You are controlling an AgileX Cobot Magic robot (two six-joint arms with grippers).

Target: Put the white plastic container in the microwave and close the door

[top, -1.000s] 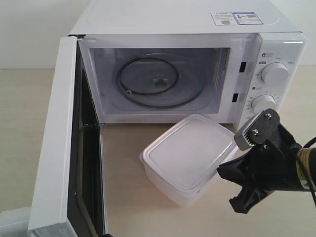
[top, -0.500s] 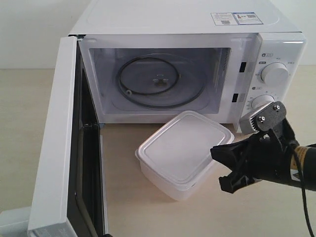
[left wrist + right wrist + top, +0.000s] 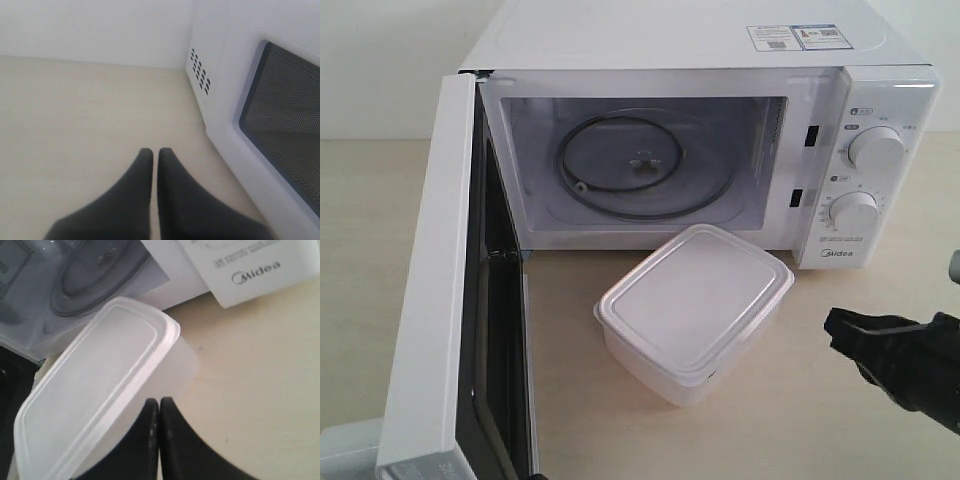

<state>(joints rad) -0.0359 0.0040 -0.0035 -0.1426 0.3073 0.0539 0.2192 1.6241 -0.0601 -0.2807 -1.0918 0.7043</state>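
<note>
The white plastic container [image 3: 693,308] rests on the table in front of the microwave [image 3: 700,130], lid on; the right wrist view shows it too [image 3: 95,390]. The door [image 3: 440,300] hangs wide open to the left, and the glass turntable [image 3: 645,165] shows in the cavity. My right gripper [image 3: 840,325] is shut and holds nothing. It sits low at the right, a short gap from the container's right side [image 3: 159,402]. My left gripper [image 3: 151,152] is shut over bare table beside the door's outer face [image 3: 280,115]. It does not show in the exterior view.
The microwave's two dials [image 3: 876,148] and Midea label [image 3: 256,272] are on the right panel. A sticker [image 3: 798,37] is on top. Vent holes [image 3: 200,75] dot the microwave's side. A pale wall stands behind.
My right gripper has drawn back to the right and down, away from the container, and its fingers have stayed shut. The container shifted slightly left early on and now stays still.
</note>
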